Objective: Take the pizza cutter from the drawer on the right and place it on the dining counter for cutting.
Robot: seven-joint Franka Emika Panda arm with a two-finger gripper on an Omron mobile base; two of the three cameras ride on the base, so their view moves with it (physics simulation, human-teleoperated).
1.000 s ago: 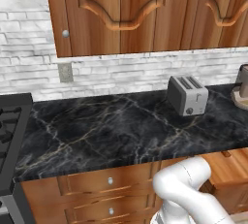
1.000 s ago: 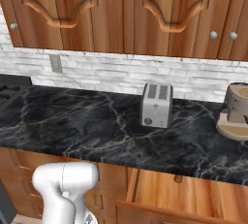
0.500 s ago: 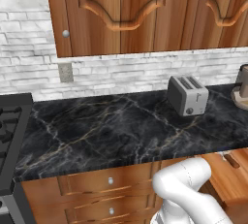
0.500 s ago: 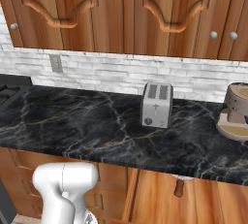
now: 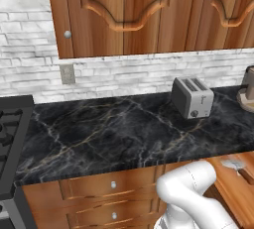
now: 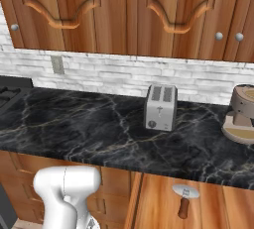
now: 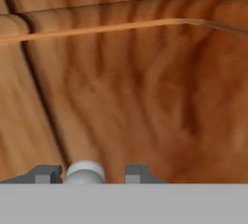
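Below the toaster (image 6: 160, 107), the pizza cutter (image 6: 184, 200) lies in the drawer (image 6: 158, 203); your gripper (image 7: 87, 173) straddles its knob (image 7: 85, 172), grip uncertain, and could slip off.

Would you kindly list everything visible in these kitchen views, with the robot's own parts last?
pizza cutter: one, silver wheel, brown handle, lying in the open drawer
drawer: one, orange-brown, pulled out under the worktop
toaster: one, grey, on the worktop
worktop: one, black marble
brown appliance: one, at the worktop's right end
stove: one, black, at the left
outlet: one, grey, on the white brick wall
upper cabinets: wooden, above
knob: one, silver, between the fingertips
arm: one, white
gripper: one, around the knob
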